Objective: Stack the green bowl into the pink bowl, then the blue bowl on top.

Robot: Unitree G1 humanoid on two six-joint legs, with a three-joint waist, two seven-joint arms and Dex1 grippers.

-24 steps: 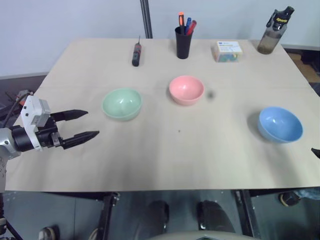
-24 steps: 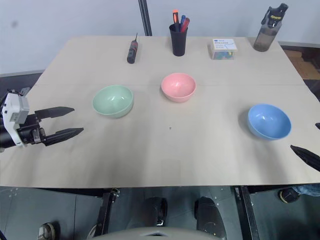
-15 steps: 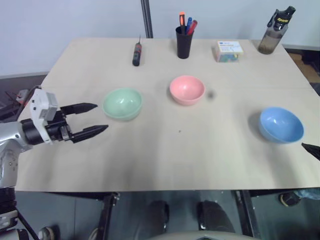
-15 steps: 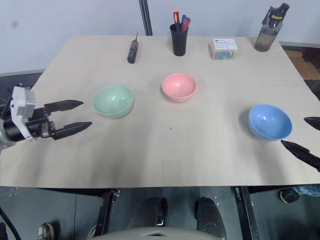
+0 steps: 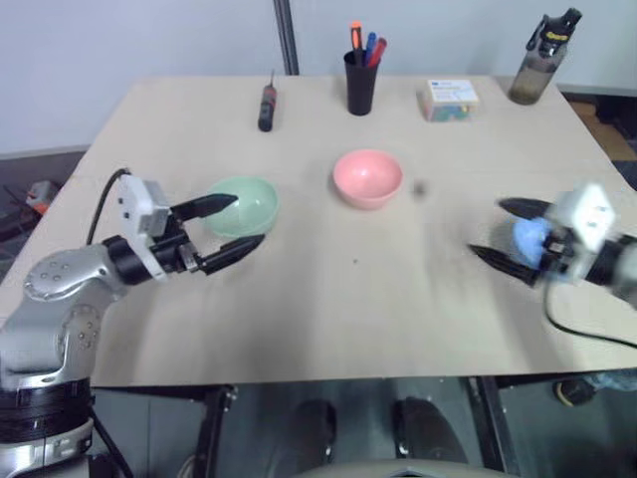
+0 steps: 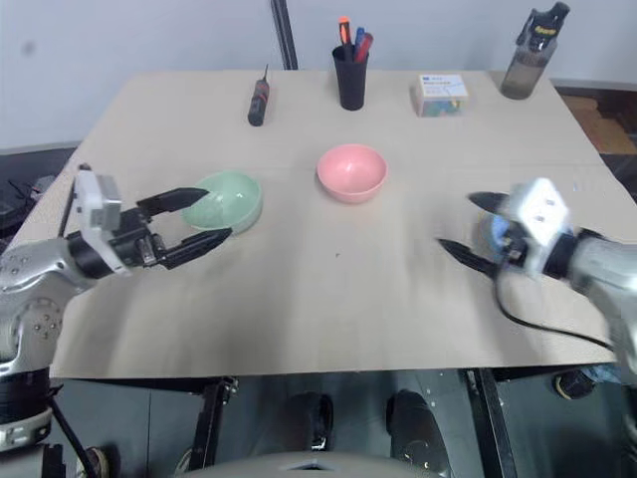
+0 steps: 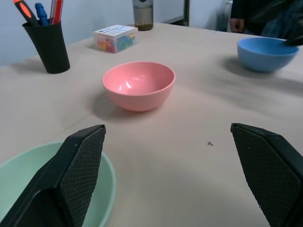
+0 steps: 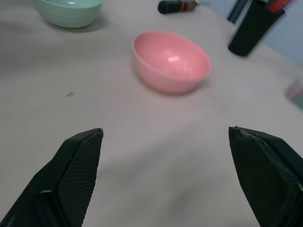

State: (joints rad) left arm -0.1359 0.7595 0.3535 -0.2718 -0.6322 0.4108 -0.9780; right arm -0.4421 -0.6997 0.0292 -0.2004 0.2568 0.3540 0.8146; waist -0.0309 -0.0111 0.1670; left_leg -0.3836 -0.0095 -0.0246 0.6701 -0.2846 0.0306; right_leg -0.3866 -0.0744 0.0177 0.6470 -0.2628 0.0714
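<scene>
Your left gripper (image 5: 227, 225) is spread wide, one finger over the smooth round mint-green bowl (image 5: 245, 203), holding nothing. Your right gripper (image 5: 503, 231) is also spread, straddling the round sky-blue bowl (image 5: 526, 237). The round salmon-pink bowl (image 5: 367, 178) sits beyond and between both, untouched, with a black pen cup (image 5: 361, 82) farther behind it.

The green bowl (image 5: 242, 204), pale mint and plain, is sitting upright and empty on the left. The pink bowl (image 5: 367, 178), salmon, is standing upright mid-table, well apart from it. The blue bowl (image 7: 267, 53), sky-blue, is resting upright far to the right.
</scene>
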